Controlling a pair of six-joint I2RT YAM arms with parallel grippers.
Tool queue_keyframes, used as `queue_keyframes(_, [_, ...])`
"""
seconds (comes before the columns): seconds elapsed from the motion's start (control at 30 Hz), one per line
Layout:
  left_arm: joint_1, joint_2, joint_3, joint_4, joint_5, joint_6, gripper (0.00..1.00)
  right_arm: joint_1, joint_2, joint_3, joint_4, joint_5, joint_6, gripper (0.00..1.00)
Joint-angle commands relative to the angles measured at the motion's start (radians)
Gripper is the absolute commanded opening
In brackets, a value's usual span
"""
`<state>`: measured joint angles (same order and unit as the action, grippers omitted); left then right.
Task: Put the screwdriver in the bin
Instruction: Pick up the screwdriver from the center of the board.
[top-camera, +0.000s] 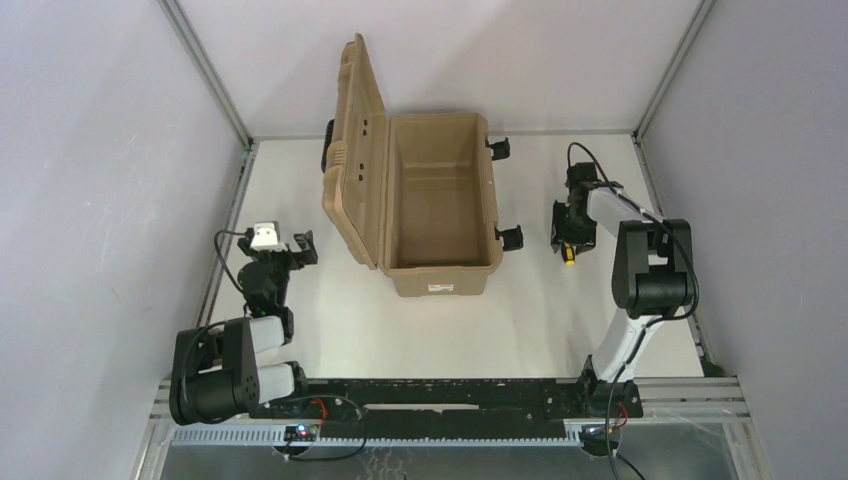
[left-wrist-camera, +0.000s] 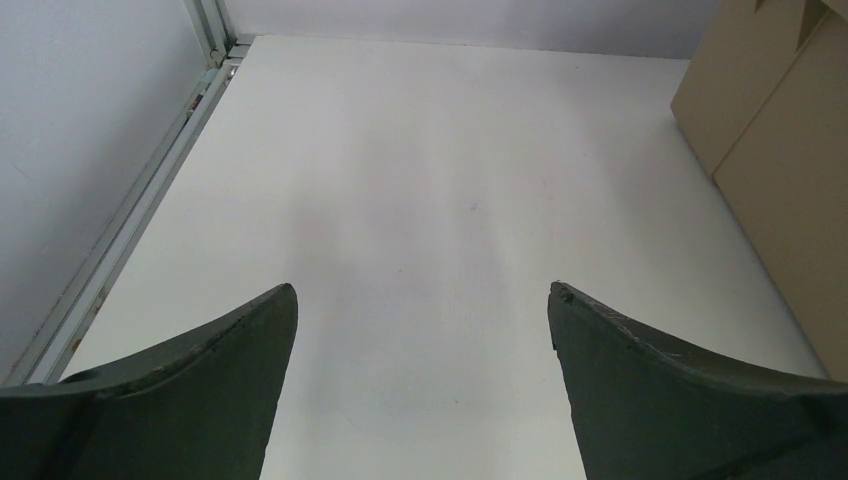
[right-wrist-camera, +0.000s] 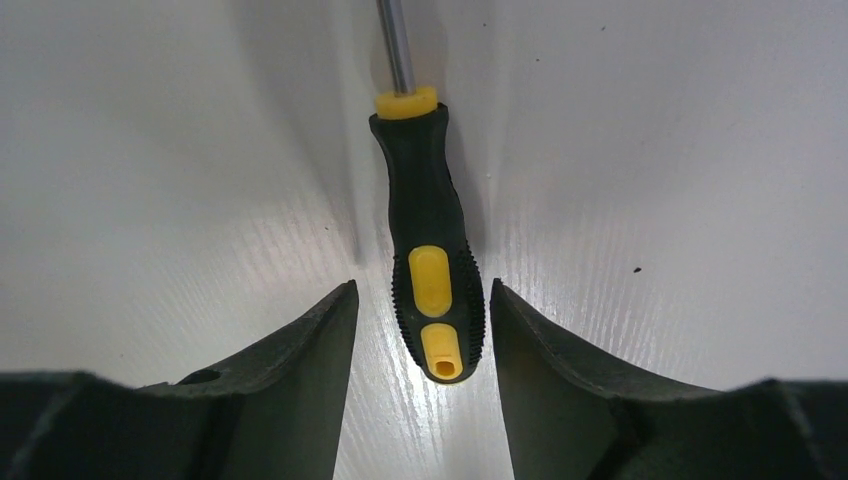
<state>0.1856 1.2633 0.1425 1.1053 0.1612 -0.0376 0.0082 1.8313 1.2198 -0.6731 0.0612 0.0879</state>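
Nearest me, the left arm sits folded back over its base at the left edge of the tabletop (top-camera: 400, 330). Its hand (left-wrist-camera: 422, 292) is released: the two fingers are spread wide with only bare white surface between them. It looks parked there to keep out of the way, since the job needs one arm.

A little farther in on the right side, the right arm reaches forward and bends down so that its hand (right-wrist-camera: 422, 288) drops over the screwdriver (right-wrist-camera: 425, 220). The screwdriver lies flat on the tabletop, to the right of the bin (top-camera: 440, 275) and apart from it. Its yellow butt points back toward the wrist and its thin shaft points away.

The fingers straddle the fat, ribbed end of the handle, which I take to be the best place for a firm hold. The right finger (right-wrist-camera: 560, 380) is at the handle's side, or all but touching it. A strip of tabletop shows between the handle and the left finger (right-wrist-camera: 300, 370). So the hand is not clenched on the tool, and the tool has not been lifted.

Between the two hands, the bin stands in the middle with its short labelled end toward the arms. Its lid (top-camera: 358, 150) is swung up on the left side, and the black latches (top-camera: 510, 237) hang loose on the right wall. That leaves the mouth clear on the side the right arm would come from. What I can see of the inside looks bare.
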Motion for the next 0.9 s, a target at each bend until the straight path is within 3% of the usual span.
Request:
queue_keyframes(0.0, [-0.003, 0.002, -0.020, 0.103, 0.000, -0.010, 1.00, -0.002, 0.016, 0.045, -0.009, -0.008, -0.015, 0.59])
queue_keyframes(0.53, [-0.002, 0.002, -0.020, 0.103, 0.002, -0.010, 1.00, -0.002, 0.061, 0.069, -0.021, 0.030, -0.019, 0.53])
queue_keyframes(0.87, [-0.003, 0.002, -0.019, 0.104, 0.001, -0.010, 1.00, -0.002, 0.086, 0.080, -0.031, 0.049, -0.023, 0.41])
